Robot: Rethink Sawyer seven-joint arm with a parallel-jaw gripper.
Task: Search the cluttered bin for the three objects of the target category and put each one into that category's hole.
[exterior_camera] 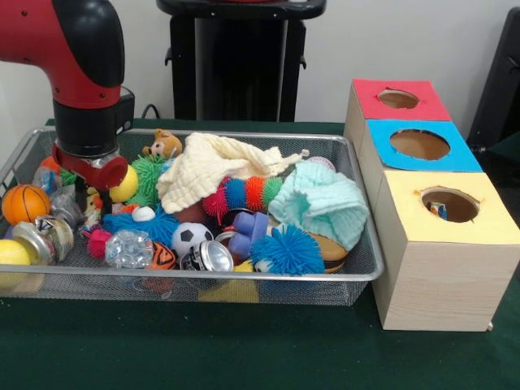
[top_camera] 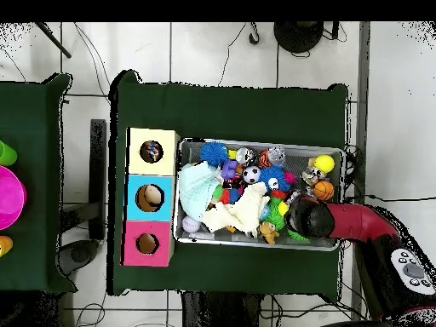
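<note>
The wire mesh bin (exterior_camera: 244, 280) is full of toys and cloths; it also shows in the overhead view (top_camera: 255, 142). My gripper (exterior_camera: 84, 197) reaches down into the clutter at the bin's left end, beside a yellow ball (exterior_camera: 124, 184). What it touches is hidden by toys. A patterned scrap (exterior_camera: 46, 175) lies just left of it; I cannot tell whether it is a blotched cloth. The yellow-surround hole (exterior_camera: 451, 205) tops the nearest wooden box, and something colourful (exterior_camera: 439, 212) shows inside it. In the overhead view this hole (top_camera: 152, 152) is the top one, and the arm's head (top_camera: 308, 220) covers the gripper.
A plain cream waffle cloth (exterior_camera: 203, 166) and a mint-green cloth (exterior_camera: 321, 203) lie over the bin's middle and right. A basketball (exterior_camera: 24, 203), soccer ball (exterior_camera: 192, 237) and blue spiky ball (exterior_camera: 288, 248) crowd the front. Blue (exterior_camera: 419, 145) and red (exterior_camera: 398, 99) holes stand behind the yellow one.
</note>
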